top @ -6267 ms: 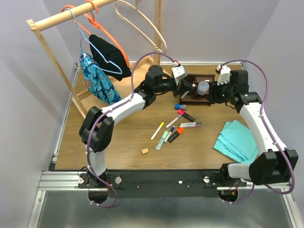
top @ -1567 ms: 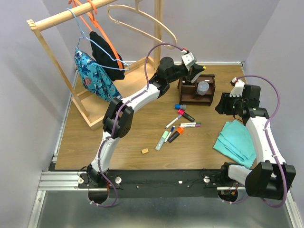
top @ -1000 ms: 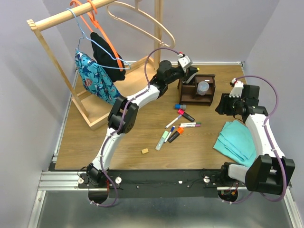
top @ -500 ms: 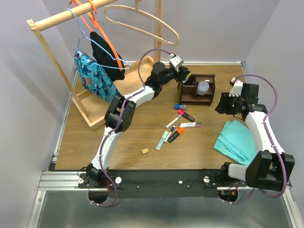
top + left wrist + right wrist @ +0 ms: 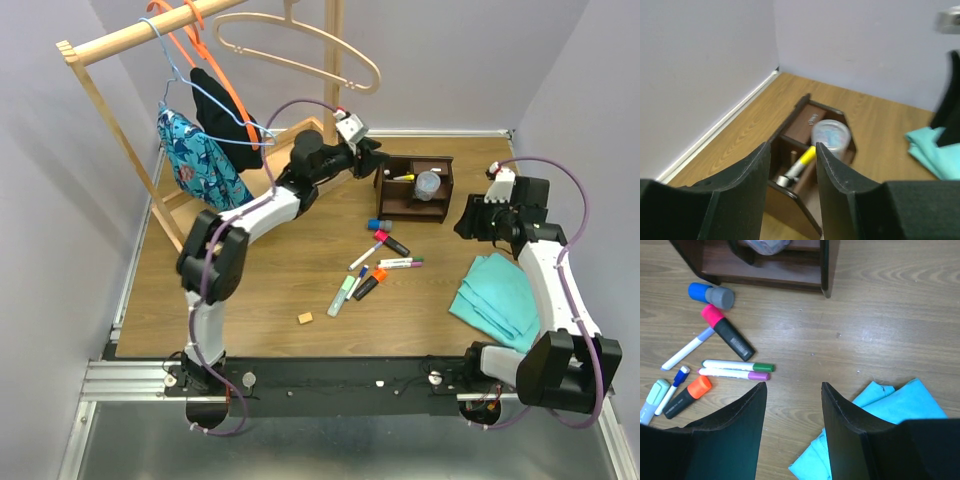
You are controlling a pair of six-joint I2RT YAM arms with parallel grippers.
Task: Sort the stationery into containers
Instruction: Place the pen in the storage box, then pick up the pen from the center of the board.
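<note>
- The left end effector (image 5: 792,146) is empty, its fingers moderately apart. A yellow-capped marker (image 5: 805,157) lies in a compartment of the dark brown wooden organizer (image 5: 412,208), just beyond and below the fingertips and beside the small grey round cup (image 5: 428,184).
- This drop-off looks done, so a clean exit means lifting clear without nudging the organizer's wall.
- The right end effector (image 5: 793,386), half open and empty, hovers over the tabletop (image 5: 270,290). The white green-capped marker (image 5: 737,365) lies nearby among the loose pens.

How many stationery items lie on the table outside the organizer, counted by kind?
Slim pens: 4
Thick markers: 3
Blue-grey stub: 1
Eraser: 1
Total: 9
</note>
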